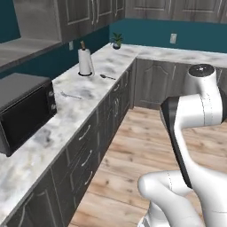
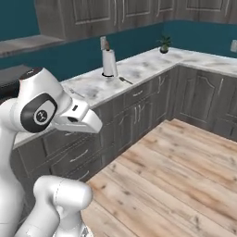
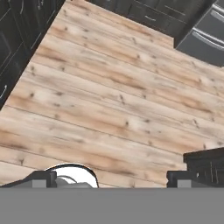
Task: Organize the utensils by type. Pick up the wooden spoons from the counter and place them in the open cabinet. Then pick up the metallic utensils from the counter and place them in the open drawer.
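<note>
Gripper (image 3: pixel 107 178) jaws apart, empty, above wooden floor (image 3: pixel 113 96). Fork (image 1: pixel 70 95) flat on worktop (image 1: pixel 88 95) near microwave (image 1: pixel 24 111). Slim utensil (image 1: pixel 107 77), possibly spoon, beside paper towel roll (image 1: pixel 85 62).

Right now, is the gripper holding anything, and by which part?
Nothing is held. The gripper is open, its fingertips wide apart with only bare wooden floor and part of the robot's own white body between them.
</note>
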